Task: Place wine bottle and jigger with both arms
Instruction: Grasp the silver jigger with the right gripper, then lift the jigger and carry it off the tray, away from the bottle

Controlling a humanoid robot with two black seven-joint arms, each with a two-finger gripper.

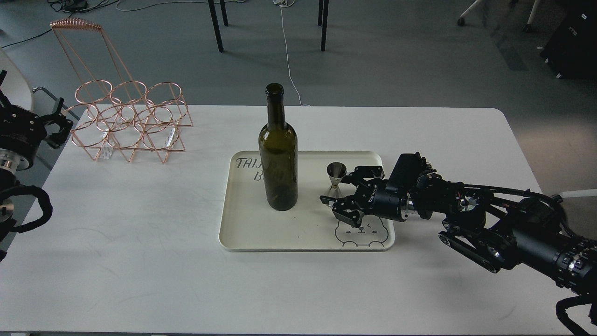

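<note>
The wine bottle (278, 154), dark olive-green and unlabelled, stands upright on the left half of a cream tray (242, 233). The jigger (336, 178), small and shiny steel, stands upright on the tray to the bottle's right. My right gripper (336, 190) reaches in from the right, low over the tray. It is open, with one finger behind the jigger and one in front, and no visible grip on it. My left gripper (63, 127) is at the far left table edge, beside the wire rack. It looks open and empty, far from the bottle.
A copper wire bottle rack (128, 123) with a tall handle stands at the table's back left corner. The tray bears writing and a cartoon animal drawing (361, 232). The white table (140, 261) ends near the left arm. Chair legs and cables are on the floor beyond.
</note>
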